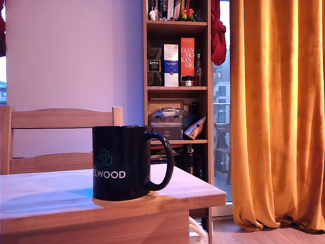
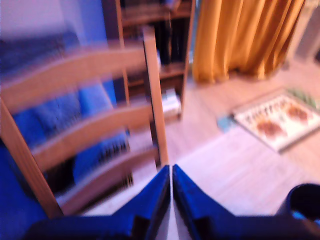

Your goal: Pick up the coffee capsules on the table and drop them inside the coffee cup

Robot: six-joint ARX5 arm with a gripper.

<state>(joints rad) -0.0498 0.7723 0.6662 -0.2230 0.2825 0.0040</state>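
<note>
- Standing upright at the centre of the exterior view, the coffee cup [image 1: 122, 161] rests on the worktop [image 1: 45, 195], long axis vertical.
- Its loop handle points toward the exterior view's right; the "ELWOOD" lettering faces the camera.
- No capsules are visible.
- In the blurred wrist view, the blue pincer [image 2: 171, 187] has its jaws nearly together, holding nothing visible.
- A wooden chair [image 1: 56, 140] stands behind the worktop.

Whole wrist view motion-blurred, coffee cup [image 2: 306, 201] cut off at lower right edge, chair [image 2: 85, 130] smeared, bookshelf [image 1: 177, 61] labels mostly unreadable.
</note>
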